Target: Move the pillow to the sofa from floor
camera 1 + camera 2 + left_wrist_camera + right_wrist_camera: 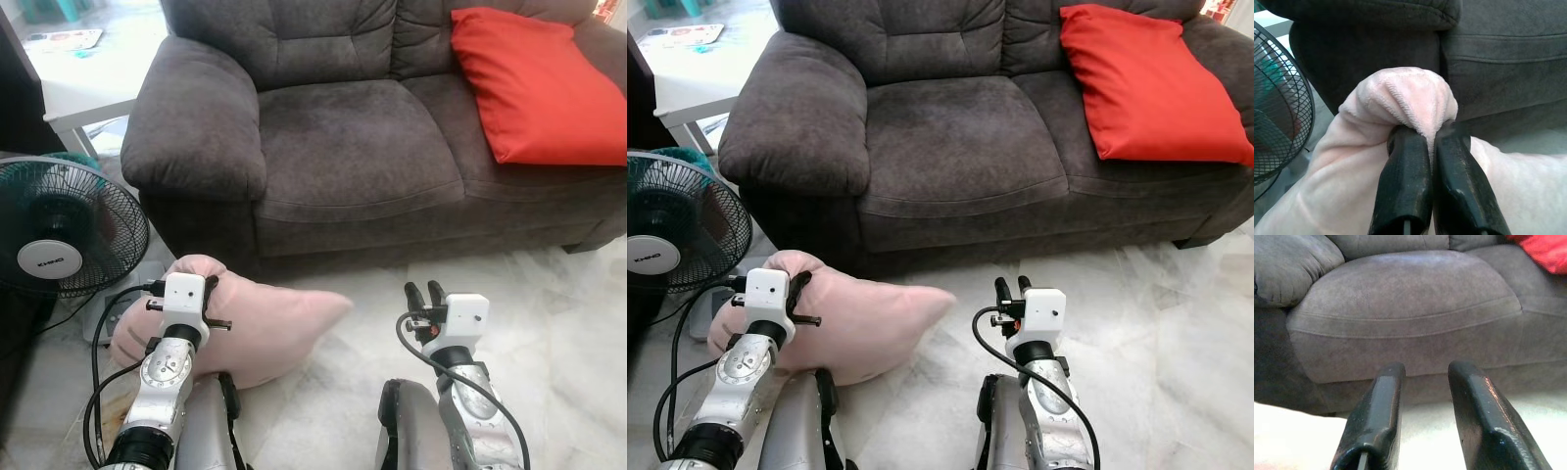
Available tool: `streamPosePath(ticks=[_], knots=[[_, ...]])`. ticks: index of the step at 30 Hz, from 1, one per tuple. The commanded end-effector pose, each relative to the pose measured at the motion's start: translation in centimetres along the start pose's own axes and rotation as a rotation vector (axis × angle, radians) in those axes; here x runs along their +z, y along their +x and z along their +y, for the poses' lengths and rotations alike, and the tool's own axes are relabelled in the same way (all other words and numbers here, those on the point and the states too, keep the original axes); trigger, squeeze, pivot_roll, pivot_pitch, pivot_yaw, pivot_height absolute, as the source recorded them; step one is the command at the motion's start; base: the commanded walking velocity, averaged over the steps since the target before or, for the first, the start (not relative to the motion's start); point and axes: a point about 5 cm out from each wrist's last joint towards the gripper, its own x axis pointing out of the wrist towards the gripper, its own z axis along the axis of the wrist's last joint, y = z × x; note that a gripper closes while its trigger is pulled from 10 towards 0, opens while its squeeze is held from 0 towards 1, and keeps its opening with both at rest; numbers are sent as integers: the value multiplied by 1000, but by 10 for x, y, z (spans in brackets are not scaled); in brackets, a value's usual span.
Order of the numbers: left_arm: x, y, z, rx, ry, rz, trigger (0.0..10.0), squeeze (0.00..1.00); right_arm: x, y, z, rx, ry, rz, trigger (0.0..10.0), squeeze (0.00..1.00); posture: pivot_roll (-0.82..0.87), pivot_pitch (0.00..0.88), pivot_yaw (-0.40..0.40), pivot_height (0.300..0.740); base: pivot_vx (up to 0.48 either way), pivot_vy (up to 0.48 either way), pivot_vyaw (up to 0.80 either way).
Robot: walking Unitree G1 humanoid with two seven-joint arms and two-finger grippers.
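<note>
A pale pink pillow (274, 328) hangs from my left gripper above the marble floor in front of the dark grey sofa (353, 147). My left gripper (209, 287) is shut on a bunched fold at the pillow's far-left corner (1405, 100); in the left wrist view the two black fingers (1405, 181) pinch the pink fabric between them. My right gripper (423, 294) hovers over bare floor to the right of the pillow, open, with nothing between its fingers (1376, 416), and it faces the sofa's seat cushion (1405, 293).
A red cushion (539, 83) leans at the sofa's right end. A black floor fan (59, 230) stands at the left beside the sofa's armrest (191, 122), with a cable on the floor. A white table (83, 73) stands behind the fan.
</note>
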Motion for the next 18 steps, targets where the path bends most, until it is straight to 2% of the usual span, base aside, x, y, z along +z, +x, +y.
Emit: streamPosePath(ticks=[1, 18], knots=[[23, 5, 6, 11, 16, -104, 10000, 0, -1, -1, 1, -5, 3, -3, 10000, 0, 90, 58, -3, 553, 0, 0, 0], [26, 7, 0, -14, 22, -93, 10000, 0, -4, 0, -3, -27, 4, 0, 10000, 0, 96, 63, 4, 668, 0, 0, 0]])
